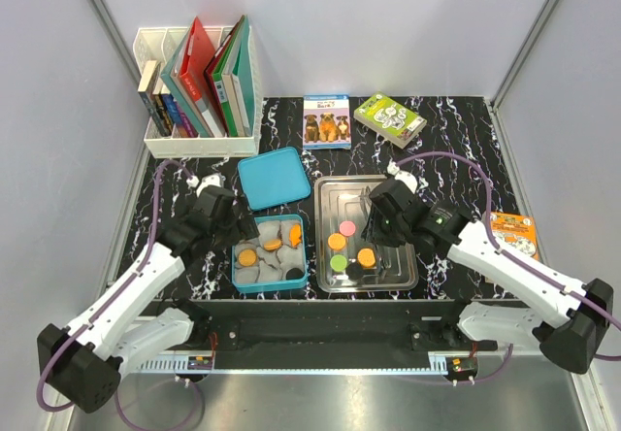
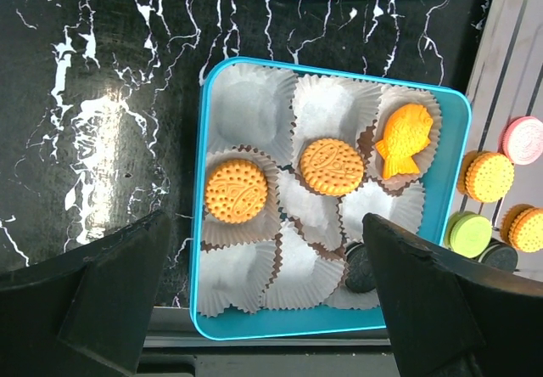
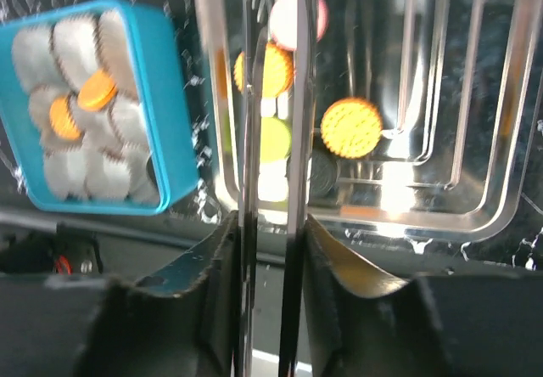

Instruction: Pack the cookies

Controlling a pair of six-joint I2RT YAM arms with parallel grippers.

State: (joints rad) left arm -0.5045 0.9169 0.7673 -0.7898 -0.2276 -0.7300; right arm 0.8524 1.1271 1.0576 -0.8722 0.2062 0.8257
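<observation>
Blurred and closest to the lens, the two thin arms of the metal tongs in the right gripper stand close together with only a narrow slit between them. They pinch nothing. They hang over the left half of the shiny silver metal tray (image 3: 475,216). Loose cookies lie there near one another: a pink round cookie (image 3: 293,16), two orange round sandwich cookies (image 3: 350,127), a green round cookie (image 3: 273,139) and a black round cookie (image 1: 354,271).

Just left of the tray sits the turquoise square plastic box (image 2: 254,324), lined with white crinkled paper cups (image 2: 246,105). Two cups each hold an orange patterned disc (image 2: 236,192). The far right cup holds an orange fish-shaped cookie (image 2: 404,141). A dark cookie (image 2: 361,267) shows at the near right, partly hidden.

The left gripper (image 2: 265,250) hovers by the box's back left corner, jaws spread wide and holding nothing.

Beyond the box, the turquoise flat lid (image 1: 275,178) lies on the black white-veined marble tabletop (image 1: 456,159). At the back are a white rack of books (image 1: 199,145) and two printed booklets (image 1: 326,121).
</observation>
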